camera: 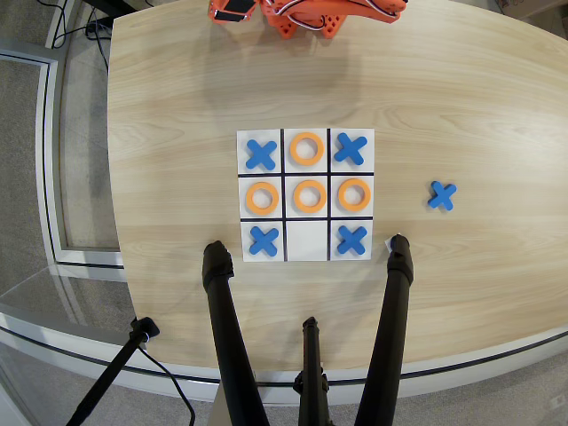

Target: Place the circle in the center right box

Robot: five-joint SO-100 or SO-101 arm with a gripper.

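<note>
Nearest, 3 black tripod legs [229, 346] rise from the bottom edge of the overhead view, all of them ending over the near side of the wooden table [461, 106]. Just beyond them lies the tic-tac-toe board [306, 241], a white 3x3 grid edged with black lines. Its near row holds a blue X [264, 240] at left, a bare middle cell, and another blue X [352, 240] at right. The middle row carries 3 orange rings: the circle [353, 194] lies flat in the center right box [338, 210], with a second ring [309, 195] in the centre cell and a third ring [262, 197] at left. The far row shows a blue X [261, 154], a fourth ring [306, 148], and a blue X [350, 149]. Off the board, to the right, a spare blue X [441, 195] rests on the wood. Farthest, at the top edge, sits the orange arm [306, 18], well apart from the circle with the whole far row between them. Its gripper cannot be made out, so whether the fingers are spread or pressed together cannot be told.
</note>
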